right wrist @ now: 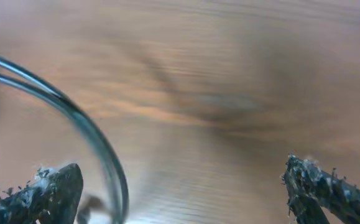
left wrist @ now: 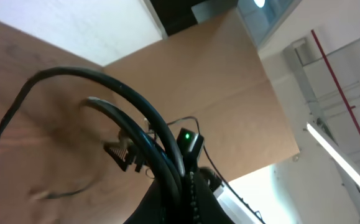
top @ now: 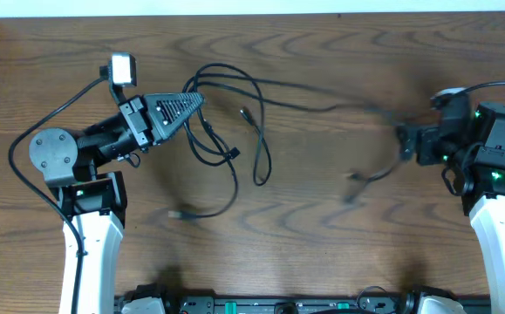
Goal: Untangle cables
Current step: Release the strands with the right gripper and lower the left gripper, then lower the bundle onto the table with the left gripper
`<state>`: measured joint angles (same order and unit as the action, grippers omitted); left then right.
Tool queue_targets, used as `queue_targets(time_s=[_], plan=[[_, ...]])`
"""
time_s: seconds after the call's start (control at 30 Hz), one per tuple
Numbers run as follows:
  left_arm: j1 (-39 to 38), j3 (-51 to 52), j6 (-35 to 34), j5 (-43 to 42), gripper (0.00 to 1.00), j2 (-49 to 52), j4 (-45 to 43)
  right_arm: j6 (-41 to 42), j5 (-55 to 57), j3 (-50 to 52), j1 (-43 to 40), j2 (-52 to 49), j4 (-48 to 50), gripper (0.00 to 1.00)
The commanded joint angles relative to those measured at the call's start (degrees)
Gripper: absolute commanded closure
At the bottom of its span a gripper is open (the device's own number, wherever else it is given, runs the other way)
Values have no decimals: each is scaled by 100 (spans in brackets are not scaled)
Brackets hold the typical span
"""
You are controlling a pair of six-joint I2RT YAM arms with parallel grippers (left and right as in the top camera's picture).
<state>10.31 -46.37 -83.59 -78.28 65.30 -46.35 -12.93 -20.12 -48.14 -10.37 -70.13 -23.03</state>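
Thin black cables (top: 226, 131) lie in loose tangled loops on the wooden table, left of centre. My left gripper (top: 196, 99) is shut on a bundle of strands at the loops' upper left. In the left wrist view those cables (left wrist: 114, 93) arch out from the shut left gripper (left wrist: 183, 193). Two strands run right toward my right gripper (top: 406, 144), and a blurred piece (top: 370, 174) hangs below it. In the right wrist view the right gripper (right wrist: 186, 190) is wide open. A blurred cable (right wrist: 96, 140) passes just inside its left finger (right wrist: 49, 193), ungripped.
Small plug ends lie at the loops' lower left (top: 178, 212) and in the middle (top: 232, 153). The thick arm cable (top: 60, 109) curves round the left arm's base. The table's far edge (top: 252, 15) meets a white wall.
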Motion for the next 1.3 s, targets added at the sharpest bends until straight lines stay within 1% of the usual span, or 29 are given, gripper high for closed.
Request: queue_targets(time_s=[0.0, 0.1, 0.33, 0.5, 0.63, 0.7, 0.73, 0.8, 0.93, 1.0, 1.03, 1.13, 1.27], plan=[[13, -208, 192, -184, 92, -4, -39, -1207, -1928, 17, -46, -31, -155, 1], [13, -208, 350, -142, 93, 13, -39, -1534, -2415, 17, -46, -28, -356, 1], [-48, -116, 448, -199, 92, 94, -37, -1484, -2533, 15, -46, -28, -420, 1], [-492, -61, 448, -129, 93, 98, -35, -1475, -2531, 15, -42, -28, -422, 1], [-968, -61, 457, 227, 92, 127, 0, -1451, -2524, 17, -42, -28, -422, 1], [-1165, -61, 592, 474, 92, 149, 216, -1384, -2524, 17, -42, -28, -417, 1], [-1252, -61, 741, 647, 93, 157, 457, -1366, -2522, 15, -42, -28, -420, 1], [-1405, -61, 1239, 1143, 92, 157, 1237, -1366, -2522, 17, -42, -28, -420, 1], [-1604, -61, 2540, 2516, 92, 157, 3292, -1366, -2522, 17, -42, -28, -422, 1], [-1714, -61, 3147, 3101, 93, 157, 4138, -1368, -2522, 17, -42, -28, -422, 1], [-1792, -63, 3453, 3309, 93, 155, 4459, -1368, -2522, 15, -42, -28, -420, 1], [-2203, -81, 4360, 3729, 93, 155, 5034, -1368, -2522, 17, -42, -28, -407, 1], [-2898, -295, 5248, 4841, 92, 160, 5965, -1366, -2524, 17, -42, -28, -374, 1]])
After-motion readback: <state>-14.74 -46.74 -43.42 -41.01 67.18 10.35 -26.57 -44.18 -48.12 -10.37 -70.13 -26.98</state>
